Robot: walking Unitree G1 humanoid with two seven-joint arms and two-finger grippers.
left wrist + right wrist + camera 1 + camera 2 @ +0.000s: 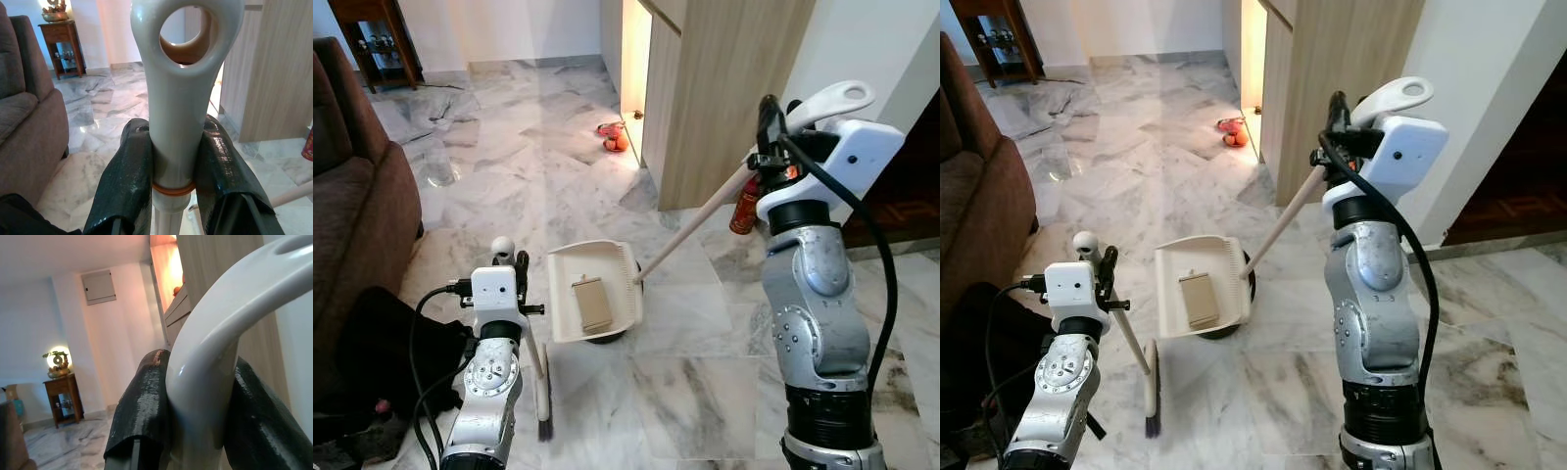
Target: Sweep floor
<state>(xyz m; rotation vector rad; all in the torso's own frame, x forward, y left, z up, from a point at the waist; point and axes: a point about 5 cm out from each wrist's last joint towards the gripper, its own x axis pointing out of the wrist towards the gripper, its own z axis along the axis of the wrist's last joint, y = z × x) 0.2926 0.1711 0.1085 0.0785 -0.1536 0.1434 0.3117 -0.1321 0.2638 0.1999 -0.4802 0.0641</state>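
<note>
Cream plastic dustpan (592,289) sits mid-frame over the marble floor (705,392) with a tan scrap (591,304) already inside, right end effector (195,396) clamped on its long handle, left end effector (173,166) gripping the white broom (540,387), so sweeping looks mostly done.

Cream dustpan (592,291) over marble floor (705,382), tan card inside; broom (541,387) beside.
</note>
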